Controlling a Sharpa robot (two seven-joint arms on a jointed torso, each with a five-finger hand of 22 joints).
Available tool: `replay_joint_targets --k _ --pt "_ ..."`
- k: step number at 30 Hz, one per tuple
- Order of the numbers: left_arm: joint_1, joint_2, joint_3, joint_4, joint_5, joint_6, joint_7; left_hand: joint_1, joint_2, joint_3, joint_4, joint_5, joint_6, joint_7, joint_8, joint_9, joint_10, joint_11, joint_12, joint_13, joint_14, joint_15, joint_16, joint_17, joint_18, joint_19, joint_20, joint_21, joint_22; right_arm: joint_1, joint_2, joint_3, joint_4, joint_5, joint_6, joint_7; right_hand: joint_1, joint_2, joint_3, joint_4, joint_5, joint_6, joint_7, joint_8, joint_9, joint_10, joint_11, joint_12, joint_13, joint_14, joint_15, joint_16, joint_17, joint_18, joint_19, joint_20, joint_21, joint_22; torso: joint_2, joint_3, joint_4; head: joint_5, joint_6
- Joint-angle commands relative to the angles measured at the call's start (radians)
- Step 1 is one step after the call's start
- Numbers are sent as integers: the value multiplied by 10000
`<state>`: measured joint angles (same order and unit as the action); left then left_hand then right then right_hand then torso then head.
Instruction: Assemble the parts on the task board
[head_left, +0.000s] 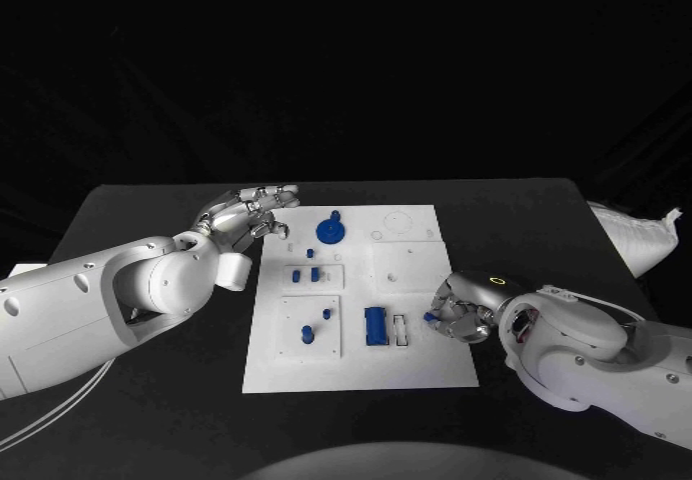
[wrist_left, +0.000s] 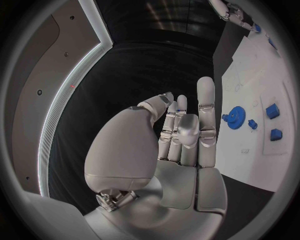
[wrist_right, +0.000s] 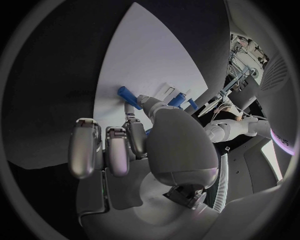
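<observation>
**Inspector:** Black table (head_left: 144, 215), white task board (head_left: 361, 370) at its middle. Left side first.

**Assistant:** The left hand (head_left: 248, 212) hovers off the board's far left corner. The left wrist view shows its fingers (wrist_left: 206, 107) mostly upright and slightly apart, the thumb bent in, nothing held.

**Inspector:** Parts on the board?

**Assistant:** A blue gear (head_left: 333, 231) lies near the far left corner. Below it, small blue blocks (head_left: 306, 275) sit in an oblong panel. Nearer the robot, a blue peg (head_left: 304, 333) lies in another panel, with a blue rectangular piece (head_left: 375, 325) beside an open slot at centre.

**Inspector:** Right side.

**Assistant:** The right hand (head_left: 462, 310) hovers at the board's right edge. A small blue part (head_left: 431, 317) sits at its fingertips, and the right wrist view shows thumb and finger closed on this blue part, other fingers curled alongside.

**Inspector:** Any writing or labels?

**Assistant:** Faint marks on the board's far right section, too small to read.

**Inspector:** Surroundings, obstructions?

**Assistant:** A white bag (head_left: 635, 235) lies at the table's right edge, well apart from the board. The right hand covers part of the board's right rim.
</observation>
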<state>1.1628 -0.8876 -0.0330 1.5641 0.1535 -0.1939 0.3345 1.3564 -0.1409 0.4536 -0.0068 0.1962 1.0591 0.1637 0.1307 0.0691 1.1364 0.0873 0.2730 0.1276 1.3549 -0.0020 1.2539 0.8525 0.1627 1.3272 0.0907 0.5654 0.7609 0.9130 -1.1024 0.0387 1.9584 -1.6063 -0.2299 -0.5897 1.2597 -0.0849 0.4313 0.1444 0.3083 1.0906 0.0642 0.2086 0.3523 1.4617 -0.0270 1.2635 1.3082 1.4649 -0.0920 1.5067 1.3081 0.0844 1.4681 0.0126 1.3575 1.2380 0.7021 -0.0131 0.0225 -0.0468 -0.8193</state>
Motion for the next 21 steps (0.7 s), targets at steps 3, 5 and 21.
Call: replay_joint_targets --k 3,5,21 --pt "2 23 6 15 -30 188 40 26 80 -5 -72 11 -84 10 41 -2 -79 -15 48 17 -79 10 -19 -7 181 -63 34 -57 -9 66 -31 -6 155 1271 -885 -88 -324 -101 293 -138 47 175 -62 65 194 97 48 21 649 856 24 54 1568 -168 68 9 72 38 2 -10 5 -1 14" --pt "2 25 6 16 -30 188 41 27 81 -4 -73 11 -84 10 42 -2 -80 -15 49 17 -80 10 -19 -8 181 -63 34 -57 -9 81 -18 -5 203 1481 -1040 -83 -470 -158 284 -96 16 209 -70 69 214 117 43 48 669 858 22 60 1578 -170 75 7 81 53 3 -12 7 9 2" --pt "2 32 6 41 -30 208 31 44 101 8 -87 14 -85 11 50 -1 -93 -15 69 21 -82 10 -16 -11 182 -64 34 -59 -10 105 553 -4 109 2352 -1057 -90 -1040 -366 -51 -59 517 526 -197 162 377 240 -55 237 816 878 -56 112 1669 -195 129 -55 170 195 13 -14 6 66 -66"
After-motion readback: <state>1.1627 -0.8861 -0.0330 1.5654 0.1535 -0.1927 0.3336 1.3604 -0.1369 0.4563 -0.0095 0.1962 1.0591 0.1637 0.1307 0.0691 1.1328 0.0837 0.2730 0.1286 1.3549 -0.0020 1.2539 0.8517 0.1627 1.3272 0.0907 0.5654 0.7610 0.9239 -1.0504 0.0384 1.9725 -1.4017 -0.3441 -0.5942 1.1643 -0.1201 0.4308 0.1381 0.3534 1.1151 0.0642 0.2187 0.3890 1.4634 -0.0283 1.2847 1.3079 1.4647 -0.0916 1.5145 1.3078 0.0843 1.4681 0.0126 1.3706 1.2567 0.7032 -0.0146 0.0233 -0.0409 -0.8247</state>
